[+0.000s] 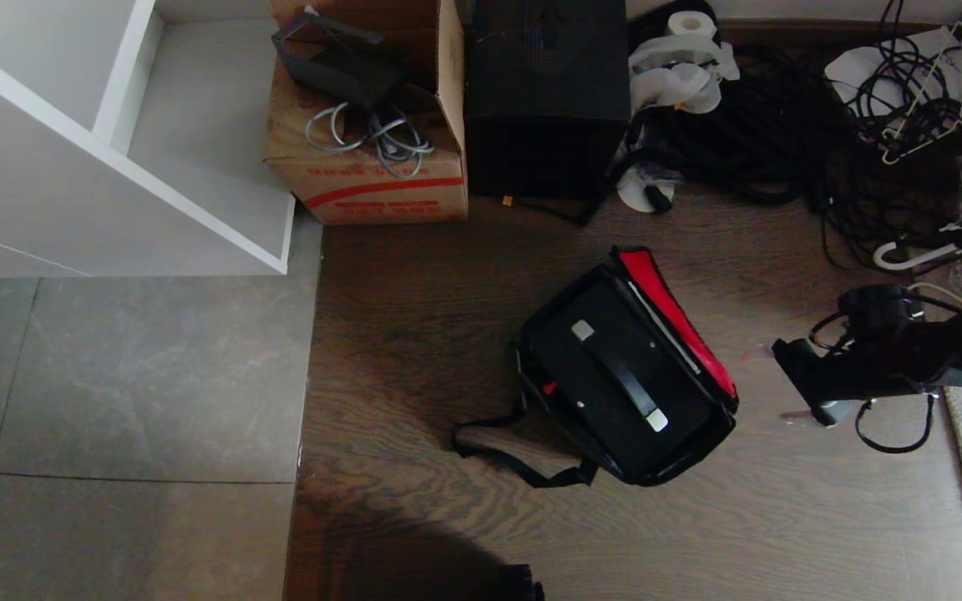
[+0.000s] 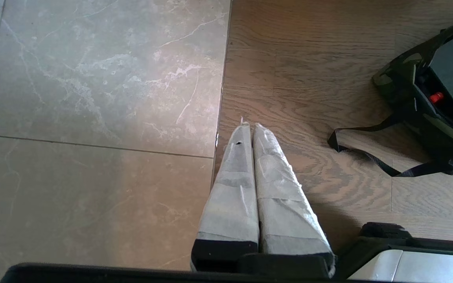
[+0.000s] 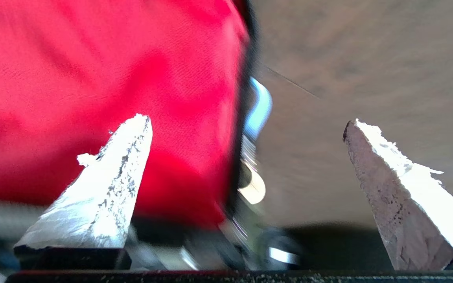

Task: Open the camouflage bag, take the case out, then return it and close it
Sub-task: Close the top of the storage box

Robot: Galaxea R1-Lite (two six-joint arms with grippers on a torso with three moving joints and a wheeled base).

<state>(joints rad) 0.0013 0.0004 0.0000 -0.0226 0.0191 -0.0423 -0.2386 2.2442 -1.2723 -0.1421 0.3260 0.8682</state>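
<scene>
Camouflage bag (image 1: 702, 446) lay open on wood floor (image 1: 414, 334), red lid lining (image 1: 675, 321) flipped up on right side, case (image 1: 615, 367) inside.

Shoulder strap (image 1: 498, 455) trailed on floor left of bag. Right gripper (image 1: 777, 384) hung just right of lid, fingers (image 3: 108, 188) spread wide, holding nothing. Left gripper (image 2: 249, 125) pressed closed, over seam between wood and grey tile (image 2: 92, 98). Behind bag: cardboard box (image 1: 381, 179), tall black box (image 1: 544, 92), cable tangle (image 1: 782, 125), white shelf unit (image 1: 113, 167) far left.
</scene>
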